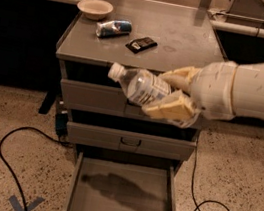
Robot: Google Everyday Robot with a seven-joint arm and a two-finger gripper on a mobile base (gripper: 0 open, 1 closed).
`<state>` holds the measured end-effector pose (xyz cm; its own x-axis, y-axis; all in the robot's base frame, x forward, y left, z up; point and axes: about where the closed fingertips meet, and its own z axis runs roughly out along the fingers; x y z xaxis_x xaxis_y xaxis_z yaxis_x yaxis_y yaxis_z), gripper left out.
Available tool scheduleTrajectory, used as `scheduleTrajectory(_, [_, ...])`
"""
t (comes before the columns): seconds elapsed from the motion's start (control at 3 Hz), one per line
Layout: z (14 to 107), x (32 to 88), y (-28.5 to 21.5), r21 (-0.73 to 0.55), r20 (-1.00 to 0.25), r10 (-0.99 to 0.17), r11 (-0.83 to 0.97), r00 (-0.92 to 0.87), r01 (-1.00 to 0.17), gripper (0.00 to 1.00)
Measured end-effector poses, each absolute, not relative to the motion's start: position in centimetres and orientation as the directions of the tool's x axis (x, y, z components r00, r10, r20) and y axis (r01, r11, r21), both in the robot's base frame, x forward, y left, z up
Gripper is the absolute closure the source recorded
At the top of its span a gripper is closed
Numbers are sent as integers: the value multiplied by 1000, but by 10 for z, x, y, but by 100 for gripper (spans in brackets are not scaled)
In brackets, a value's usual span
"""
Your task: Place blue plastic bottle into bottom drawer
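Note:
The blue plastic bottle (140,85) is clear with a white cap and a pale label. It lies tilted in my gripper (171,92), cap pointing up and left, in front of the top drawer. The gripper's cream fingers (169,108) are shut on the bottle's lower half. The white arm reaches in from the right. The bottom drawer (122,202) is pulled open below, a shallow grey tray with a bare floor. The bottle and gripper cast a shadow on that floor. The bottle hangs well above the drawer.
On the cabinet top (184,40) lie a blue-and-silver can (113,27), a dark flat packet (141,44) and a cream bowl (95,8). The middle drawer (128,140) is shut. Black cables (16,158) run across the speckled floor on both sides. A blue tape mark (23,205) is at the lower left.

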<state>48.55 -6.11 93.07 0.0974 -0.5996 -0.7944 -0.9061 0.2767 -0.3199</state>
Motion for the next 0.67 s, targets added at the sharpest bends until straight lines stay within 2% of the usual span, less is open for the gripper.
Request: scheduleTrajectory(0.67, [821,448,-51,-292,-882,-465,413,75,-863,100])
